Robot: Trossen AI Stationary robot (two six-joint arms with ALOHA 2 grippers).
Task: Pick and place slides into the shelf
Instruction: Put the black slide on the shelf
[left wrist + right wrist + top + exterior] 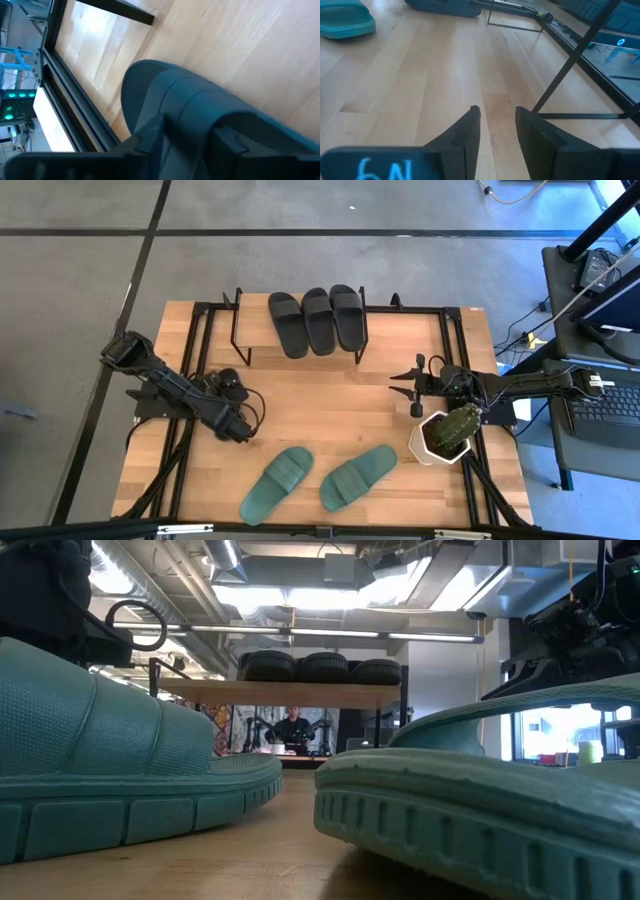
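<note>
The shelf [252, 320] stands at the table's far middle, and three black slides [318, 320] lie side by side on its top board. The low view shows the board [280, 692] and the slides [322, 667] from the side. Two teal slides [278, 483] [358, 476] rest sole-down near the table's near edge, and they loom large in the low view [110, 760] [500, 790]. My left gripper [243, 428] is open just left of and beyond the left teal slide [200, 110], and a black slide fills the view past its fingers [190, 137]. My right gripper [403, 384] [495, 117] is open above bare wood at the table's right.
A white pot with a green plant [445, 435] stands just near of my right gripper. Black frame rails [190, 380] run along the table's sides. A teal slide [345, 20] and a shelf leg [515, 22] show ahead of the right fingers. A person [293, 730] is behind the table.
</note>
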